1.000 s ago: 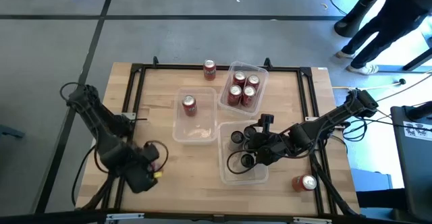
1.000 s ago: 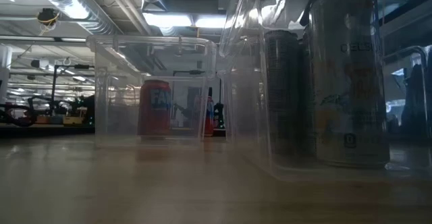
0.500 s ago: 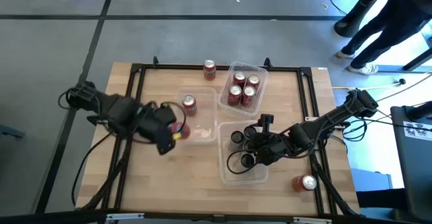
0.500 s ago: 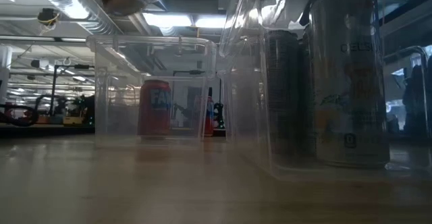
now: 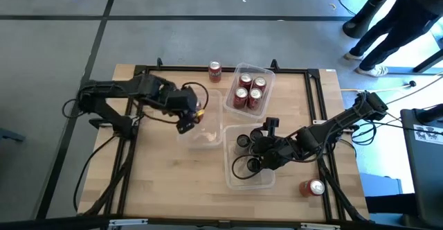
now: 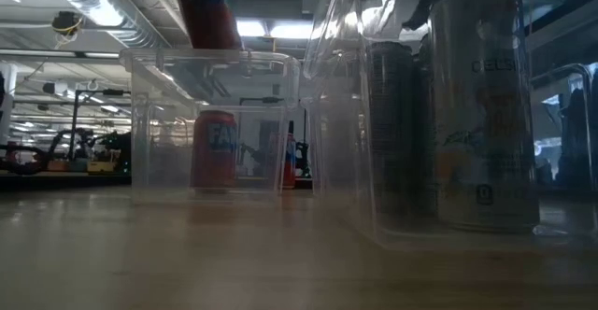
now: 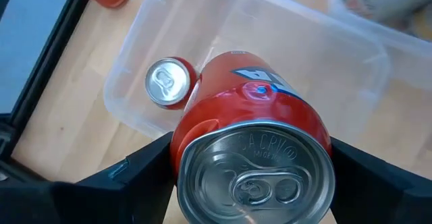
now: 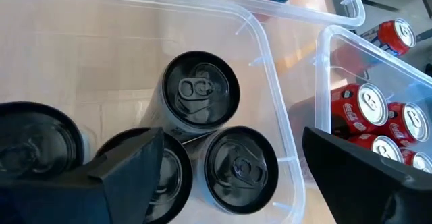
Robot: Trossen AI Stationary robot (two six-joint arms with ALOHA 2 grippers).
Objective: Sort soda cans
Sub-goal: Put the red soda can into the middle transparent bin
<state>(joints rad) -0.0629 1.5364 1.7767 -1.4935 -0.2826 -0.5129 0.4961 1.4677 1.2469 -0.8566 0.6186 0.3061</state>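
The left claw (image 7: 253,183) grips a red can (image 7: 253,153) above the clear bin (image 7: 351,55).

High view looks straight down on the whole wooden table (image 5: 173,174), far off, floor around it. Low view sits at tabletop level, facing across; near clear bin (image 6: 448,114) fills frame right, middle bin (image 6: 220,123) centre-left. Left wrist view looks down, very close, onto the held red can (image 7: 253,150) above that middle bin (image 7: 324,69). Right wrist view looks down close into the dark-can bin (image 8: 270,116); high view shares all bins.
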